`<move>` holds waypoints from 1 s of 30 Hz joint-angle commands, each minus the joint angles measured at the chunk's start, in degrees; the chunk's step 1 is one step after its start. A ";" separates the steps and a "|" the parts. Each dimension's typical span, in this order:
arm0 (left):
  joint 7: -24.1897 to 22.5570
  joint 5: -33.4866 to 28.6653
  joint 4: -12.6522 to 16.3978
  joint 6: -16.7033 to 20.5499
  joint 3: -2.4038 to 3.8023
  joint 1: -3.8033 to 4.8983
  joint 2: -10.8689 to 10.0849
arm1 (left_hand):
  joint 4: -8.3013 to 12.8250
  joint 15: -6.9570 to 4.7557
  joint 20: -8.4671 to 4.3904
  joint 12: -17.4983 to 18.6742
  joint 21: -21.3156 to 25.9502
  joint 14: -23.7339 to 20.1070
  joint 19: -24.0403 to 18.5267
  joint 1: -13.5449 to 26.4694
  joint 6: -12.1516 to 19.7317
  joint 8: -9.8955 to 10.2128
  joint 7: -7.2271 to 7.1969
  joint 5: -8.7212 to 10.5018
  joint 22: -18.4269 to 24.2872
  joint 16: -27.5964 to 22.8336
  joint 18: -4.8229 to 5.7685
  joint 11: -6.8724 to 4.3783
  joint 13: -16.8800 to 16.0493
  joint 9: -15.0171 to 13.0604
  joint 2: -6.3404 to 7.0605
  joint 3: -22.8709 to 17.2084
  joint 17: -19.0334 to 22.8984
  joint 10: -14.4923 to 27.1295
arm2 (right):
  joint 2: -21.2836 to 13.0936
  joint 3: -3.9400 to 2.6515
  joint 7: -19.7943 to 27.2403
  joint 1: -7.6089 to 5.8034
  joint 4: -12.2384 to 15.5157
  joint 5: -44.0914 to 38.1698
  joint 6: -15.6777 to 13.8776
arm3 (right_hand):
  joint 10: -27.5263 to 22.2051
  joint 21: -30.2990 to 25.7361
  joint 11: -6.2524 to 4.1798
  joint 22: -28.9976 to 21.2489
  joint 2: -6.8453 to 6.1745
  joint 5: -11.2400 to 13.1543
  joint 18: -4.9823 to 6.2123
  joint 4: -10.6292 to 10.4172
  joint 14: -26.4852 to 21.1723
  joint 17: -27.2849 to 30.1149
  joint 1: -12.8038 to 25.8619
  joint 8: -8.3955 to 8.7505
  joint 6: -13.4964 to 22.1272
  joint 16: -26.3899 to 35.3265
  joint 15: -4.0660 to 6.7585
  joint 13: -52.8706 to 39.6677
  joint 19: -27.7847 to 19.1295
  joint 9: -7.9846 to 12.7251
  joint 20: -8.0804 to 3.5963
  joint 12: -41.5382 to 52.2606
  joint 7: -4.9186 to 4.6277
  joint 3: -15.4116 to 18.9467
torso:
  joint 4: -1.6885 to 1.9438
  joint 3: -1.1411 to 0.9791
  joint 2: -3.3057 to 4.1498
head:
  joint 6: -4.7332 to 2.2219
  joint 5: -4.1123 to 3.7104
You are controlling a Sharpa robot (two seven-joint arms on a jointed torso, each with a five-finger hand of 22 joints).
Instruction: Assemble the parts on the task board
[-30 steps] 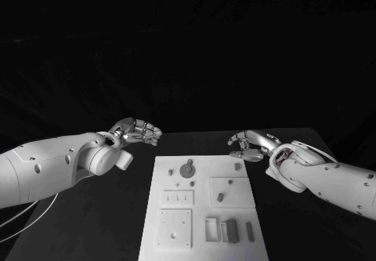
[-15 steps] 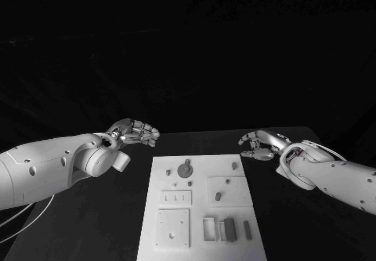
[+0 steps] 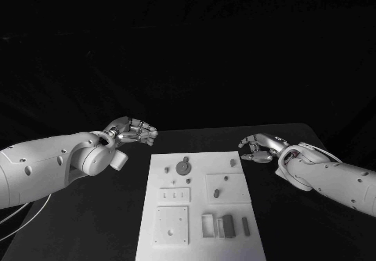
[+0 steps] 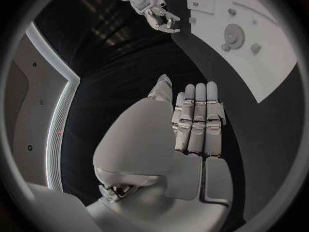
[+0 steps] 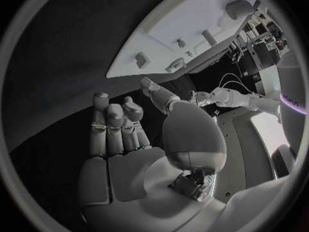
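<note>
Task board long axis running away from robot

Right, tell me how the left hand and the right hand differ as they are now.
The left hand sits off the task board's far left corner; the right hand sits off its far right corner, nearer the edge. In the head view the left hand's fingers curl towards the palm, while the right hand's fingers hang apart, pointing at the board. Both are silver, hold nothing and touch no part.
</note>
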State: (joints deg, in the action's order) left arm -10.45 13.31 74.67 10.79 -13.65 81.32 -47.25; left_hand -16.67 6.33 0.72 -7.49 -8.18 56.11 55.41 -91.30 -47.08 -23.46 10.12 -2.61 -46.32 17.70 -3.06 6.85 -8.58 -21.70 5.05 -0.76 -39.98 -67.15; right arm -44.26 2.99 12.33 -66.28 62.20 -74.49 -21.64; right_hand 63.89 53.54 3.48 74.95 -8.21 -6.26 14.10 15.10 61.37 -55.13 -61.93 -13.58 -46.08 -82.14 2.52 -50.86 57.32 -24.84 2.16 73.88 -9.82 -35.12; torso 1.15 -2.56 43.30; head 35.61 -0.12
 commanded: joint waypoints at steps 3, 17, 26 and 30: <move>-0.48 0.51 0.17 -1.19 0.03 0.01 0.07 | 0.00 0.02 -0.08 0.27 0.05 0.29 0.34 -0.34 0.05 0.21 0.09 -0.20 -0.09 -0.37 -1.01 0.25 0.06 0.10 0.39 0.38 -0.09 0.32 | 0.24 0.00 1.06 0.21 -0.30 -0.98 1.35 | -0.39 -0.20 -0.12 0.39 0.07 -0.01 0.90 0.22 -0.41 0.05 -0.49 0.22 0.27 0.08 0.14 0.02 -0.15 0.06 0.09 -0.27 -0.02 0.01 | 0.00 0.08 -0.06 | 0.19 0.06; -0.44 0.57 0.23 -1.24 0.03 0.01 -0.02 | 0.00 0.03 -0.07 0.30 0.08 0.28 0.32 -0.42 0.05 0.22 0.10 -0.20 -0.10 -0.41 -1.00 0.25 0.04 0.11 0.35 0.38 -0.13 0.31 | 1.14 0.05 1.01 0.91 -0.99 -1.12 1.39 | -0.43 -0.19 -0.08 0.40 0.03 0.06 0.90 0.20 -0.44 0.05 -0.41 0.29 0.44 0.05 0.11 0.00 -0.15 0.11 0.14 -0.24 -0.08 0.09 | 0.01 0.10 -0.05 | 0.29 0.10; -0.42 0.60 0.11 -1.30 0.03 -0.01 0.06 | -0.01 0.03 -0.06 0.32 0.09 0.28 0.32 -0.46 0.05 0.22 0.10 -0.20 -0.10 -0.43 -0.99 0.25 0.03 0.11 0.33 0.38 -0.15 0.31 | 2.88 0.08 1.34 2.32 -2.50 -1.33 1.67 | -0.51 -0.20 0.11 0.41 0.06 0.01 0.90 0.19 -0.49 0.05 -0.39 0.47 0.82 0.01 -0.03 -0.02 -0.15 0.22 0.18 -0.19 -0.29 0.13 | 0.08 0.07 -0.05 | 0.21 0.21; -0.24 0.60 0.17 -1.47 0.03 -0.03 0.05 | -0.01 0.04 -0.06 0.33 0.10 0.27 0.31 -0.47 0.05 0.23 0.10 -0.20 -0.11 -0.44 -0.99 0.26 0.03 0.12 0.33 0.39 -0.17 0.31 | 3.37 0.08 1.56 2.98 -2.76 -1.39 1.67 | -0.54 -0.20 0.23 0.42 0.20 -0.15 0.90 0.13 -0.50 0.05 -0.39 0.44 0.79 -0.03 -0.14 -0.04 -0.14 0.23 0.20 -0.15 -0.41 0.12 | 0.04 0.08 -0.02 | 0.40 0.44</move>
State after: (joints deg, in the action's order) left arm -10.39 13.74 74.69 10.30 -13.65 81.27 -47.26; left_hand -16.67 6.33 0.72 -7.49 -8.18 56.10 55.40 -91.30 -47.08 -23.46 10.13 -2.61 -46.36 17.48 -2.93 6.85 -8.56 -21.66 5.05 -0.77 -40.08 -67.16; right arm -41.02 3.06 12.96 -63.40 59.52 -75.16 -20.87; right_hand 63.68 53.54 3.68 74.93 -8.21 -6.26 14.14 15.10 61.11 -55.14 -61.93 -13.29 -45.47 -82.15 2.26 -50.87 57.32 -24.71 2.18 73.88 -10.00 -35.11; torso 1.21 -2.46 43.24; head 35.84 0.18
